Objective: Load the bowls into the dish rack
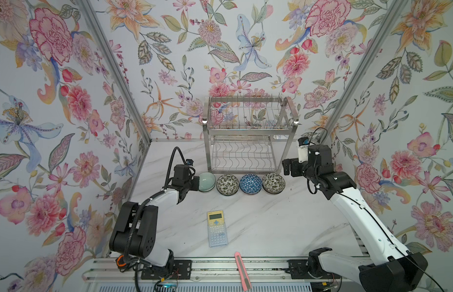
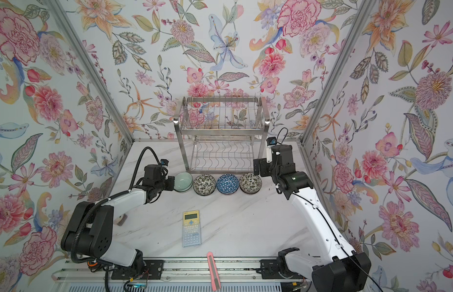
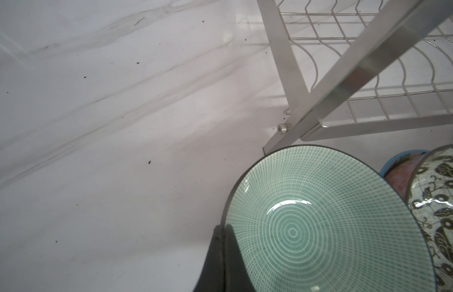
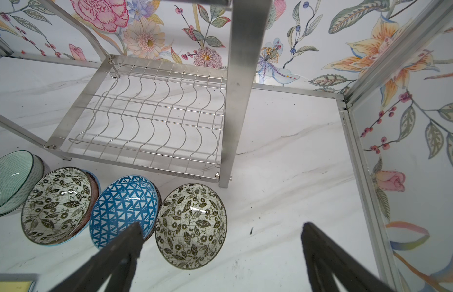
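Marble tabletop (image 1: 271, 222) before the empty dish rack (image 1: 245, 141) carries the bowls (image 1: 250, 184) in a row, and the left gripper (image 3: 223, 235), clenched on the celadon bowl (image 3: 321, 227) by its thin rim, may lose the slick glaze or bump the floral bowl (image 3: 442, 215) beside it, while the right gripper (image 4: 221, 225) hangs wide open.

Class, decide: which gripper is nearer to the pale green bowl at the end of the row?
Left. The left gripper grips the rim of the pale green bowl; the right gripper hangs open at the row's other end, near the rightmost bowl.
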Robot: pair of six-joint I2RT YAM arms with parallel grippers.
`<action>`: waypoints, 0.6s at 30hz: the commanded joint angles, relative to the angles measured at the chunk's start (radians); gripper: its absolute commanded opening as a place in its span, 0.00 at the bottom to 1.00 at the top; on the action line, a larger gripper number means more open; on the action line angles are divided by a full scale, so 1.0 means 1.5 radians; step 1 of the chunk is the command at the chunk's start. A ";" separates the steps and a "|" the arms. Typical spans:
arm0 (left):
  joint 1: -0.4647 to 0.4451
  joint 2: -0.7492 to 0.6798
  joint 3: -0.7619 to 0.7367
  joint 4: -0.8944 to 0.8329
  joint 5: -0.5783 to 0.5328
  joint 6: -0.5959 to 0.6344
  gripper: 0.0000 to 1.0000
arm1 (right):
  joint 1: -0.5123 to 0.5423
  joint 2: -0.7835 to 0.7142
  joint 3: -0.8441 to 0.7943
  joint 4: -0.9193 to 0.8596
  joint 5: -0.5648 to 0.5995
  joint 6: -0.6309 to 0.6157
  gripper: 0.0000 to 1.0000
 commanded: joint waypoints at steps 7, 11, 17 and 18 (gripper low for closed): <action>-0.005 -0.022 0.008 -0.024 -0.009 0.004 0.00 | -0.001 -0.001 -0.009 -0.002 -0.005 0.008 0.99; -0.010 -0.042 0.014 -0.035 -0.013 0.008 0.00 | 0.000 0.000 -0.009 -0.002 -0.005 0.008 0.99; -0.038 -0.055 0.022 -0.042 0.000 0.019 0.29 | 0.000 0.002 -0.009 -0.002 -0.007 0.009 0.99; -0.044 -0.055 0.023 -0.040 0.005 0.019 0.43 | 0.000 0.002 -0.009 -0.002 -0.007 0.009 0.99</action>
